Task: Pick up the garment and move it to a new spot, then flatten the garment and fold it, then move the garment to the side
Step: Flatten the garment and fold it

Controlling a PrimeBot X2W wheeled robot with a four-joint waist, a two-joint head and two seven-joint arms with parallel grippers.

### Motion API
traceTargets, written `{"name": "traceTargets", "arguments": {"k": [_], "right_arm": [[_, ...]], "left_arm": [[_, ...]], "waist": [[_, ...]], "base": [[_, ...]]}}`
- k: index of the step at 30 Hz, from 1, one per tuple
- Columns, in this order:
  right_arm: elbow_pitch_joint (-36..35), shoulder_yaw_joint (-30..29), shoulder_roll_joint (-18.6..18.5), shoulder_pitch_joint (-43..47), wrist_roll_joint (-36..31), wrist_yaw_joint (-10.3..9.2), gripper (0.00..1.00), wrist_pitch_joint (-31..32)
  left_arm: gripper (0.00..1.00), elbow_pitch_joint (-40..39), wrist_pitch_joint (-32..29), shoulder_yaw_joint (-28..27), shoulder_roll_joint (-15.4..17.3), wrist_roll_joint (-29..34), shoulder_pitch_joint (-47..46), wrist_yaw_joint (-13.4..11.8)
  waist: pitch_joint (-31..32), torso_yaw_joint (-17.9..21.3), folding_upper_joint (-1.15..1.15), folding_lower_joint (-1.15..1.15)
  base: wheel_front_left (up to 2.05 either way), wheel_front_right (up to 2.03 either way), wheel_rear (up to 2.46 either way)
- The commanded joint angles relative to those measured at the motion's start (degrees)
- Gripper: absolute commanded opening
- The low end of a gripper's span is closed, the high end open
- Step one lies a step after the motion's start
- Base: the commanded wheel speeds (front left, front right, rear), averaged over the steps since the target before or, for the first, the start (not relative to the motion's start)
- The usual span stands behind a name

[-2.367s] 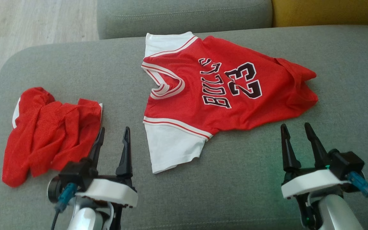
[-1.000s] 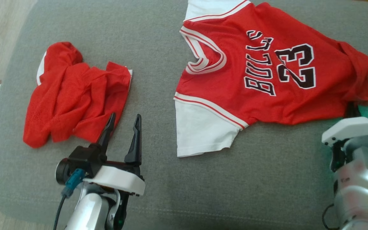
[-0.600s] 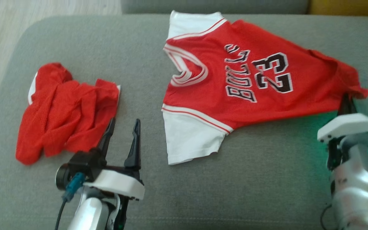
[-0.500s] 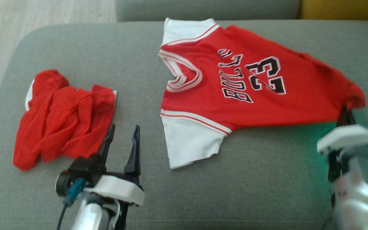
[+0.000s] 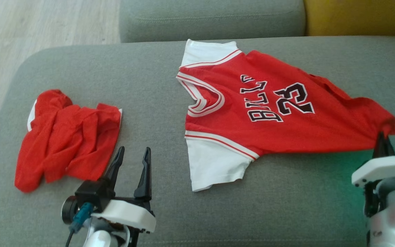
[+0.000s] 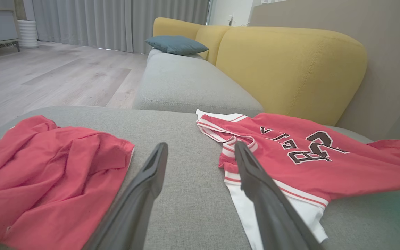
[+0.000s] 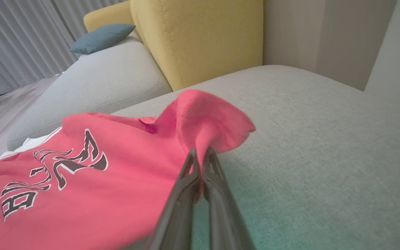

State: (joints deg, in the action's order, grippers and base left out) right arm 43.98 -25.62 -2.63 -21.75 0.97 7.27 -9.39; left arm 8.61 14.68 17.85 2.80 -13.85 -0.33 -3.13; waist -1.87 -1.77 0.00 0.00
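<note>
- The red jersey [image 5: 269,113] lies front-up on the grey sofa seat [image 5: 252,212]. Its white-trimmed collar points to the robot's left and its hem to the right.
- Black "BULLS" lettering and the number 23 show on its chest. One white sleeve lies on the near side and the other on the far side.
- The right gripper [image 5: 382,142] sits at the jersey's right-hand hem corner, its jaws pressed together and pinching that corner.
- In the right wrist view the pinched cloth bunches into a small peak above the fingertips [image 7: 193,156], lifted off the seat. The rest of the jersey runs away to the left of that view.
- The hem side is drawn to a point at the grip, and the collar end lies flat on the seat.
- The left gripper [image 5: 133,152] hovers over bare seat, jaws spread wide with nothing between them.
- It sits between a crumpled red garment [image 5: 67,137] on its left and the jersey's near white sleeve on its right, touching neither.
- The crumpled garment lies near the seat's left edge, well apart from the jersey.
- Behind the seat stand a second grey cushion section [image 5: 211,17] and a yellow backrest [image 5: 358,17]; a blue pillow [image 6: 175,45] rests farther along.
- Pale wood floor [image 5: 29,27] shows beyond the seat's left corner.
</note>
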Motion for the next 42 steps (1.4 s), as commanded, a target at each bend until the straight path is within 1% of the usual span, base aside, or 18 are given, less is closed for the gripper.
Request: {"name": "traceTargets", "arguments": {"k": [1, 6, 10, 14, 18, 24, 25, 26, 33, 37, 41, 42], "right_arm": [[-2.61, 1.83, -0.25, -1.74, -0.56, 0.22, 0.0, 0.38], [-6.92, 3.45, -0.25, -3.89, -2.79, 0.22, 0.0, 4.5], [-7.66, 4.51, -0.25, -6.76, -4.19, 0.22, 0.0, 7.1], [-5.74, 3.38, -0.25, -9.43, -7.92, 0.22, 0.0, 8.51], [-2.35, 0.16, -0.25, -11.24, -12.92, 0.22, 0.0, 9.4], [2.44, -3.82, -0.25, -13.41, -18.32, 0.22, 0.0, 8.71], [3.14, -4.36, -0.25, -13.8, -19.06, 0.22, 0.27, 8.33], [3.83, -4.87, -0.25, -14.28, -19.59, 0.22, 1.0, 7.82], [8.51, -6.24, -0.25, -16.87, -21.85, 0.22, 1.0, 4.26], [9.79, -6.34, -0.25, -17.06, -21.53, 0.22, 1.0, 2.26], [11.63, -5.42, -0.25, -16.62, -19.26, 0.22, 1.0, -0.83], [12.71, -3.82, -0.25, -16.29, -17.25, 0.22, 1.0, -2.5]], "left_arm": [[1.0, -2.18, 0.32, -1.67, 0.08, -0.26, -1.96, -0.3], [1.0, -2.13, 0.32, -1.29, 0.08, -0.3, -3.03, 0.11], [1.0, -1.78, 0.32, -0.97, 0.08, -0.49, -4.08, 0.43], [1.0, -1.48, 0.32, -0.5, 0.08, -0.68, -5.14, 0.69], [1.0, -1.31, 0.32, -0.22, 0.08, -0.87, -5.98, 0.76], [1.0, -1.28, 0.32, -0.38, 0.08, -1.09, -6.43, 0.67], [1.0, -1.23, 0.32, -0.36, 0.08, -1.1, -6.48, 0.67], [1.0, -1.19, 0.32, -0.3, 0.08, -1.12, -6.54, 0.67], [1.0, -1.17, 0.32, -0.58, 0.08, -0.99, -6.79, 0.58], [1.0, -1.11, 0.32, -0.8, 0.08, -0.95, -6.6, 0.49], [1.0, -1.26, 0.32, -1.22, 0.08, -0.84, -6.03, 0.27], [1.0, -1.48, 0.32, -1.46, 0.08, -0.77, -5.72, 0.16]], "waist": [[-0.48, -0.51, 0.0, 0.0], [-2.69, -2.75, 0.0, 0.0], [-4.34, -4.8, 0.0, 0.0], [-5.67, -6.85, 0.0, 0.0], [-6.51, -8.51, 0.0, 0.0], [-7.28, -9.05, 0.0, 0.0], [-7.37, -8.96, 0.0, 0.0], [-7.43, -8.84, 0.0, 0.0], [-6.75, -6.98, 0.0, 0.0], [-5.89, -5.95, 0.0, 0.0], [-4.54, -4.22, 0.0, 0.0], [-3.91, -3.27, 0.0, 0.0]], "base": [[0.0, 0.0, 0.0], [0.0, 0.0, 0.0], [0.0, 0.0, 0.0], [0.0, 0.0, 0.0], [0.0, 0.0, 0.0], [0.0, 0.0, 0.0], [0.0, 0.0, 0.0], [0.0, 0.0, 0.0], [0.0, 0.0, 0.0], [0.0, 0.0, 0.0], [0.0, 0.0, 0.0], [0.0, 0.0, 0.0]]}}
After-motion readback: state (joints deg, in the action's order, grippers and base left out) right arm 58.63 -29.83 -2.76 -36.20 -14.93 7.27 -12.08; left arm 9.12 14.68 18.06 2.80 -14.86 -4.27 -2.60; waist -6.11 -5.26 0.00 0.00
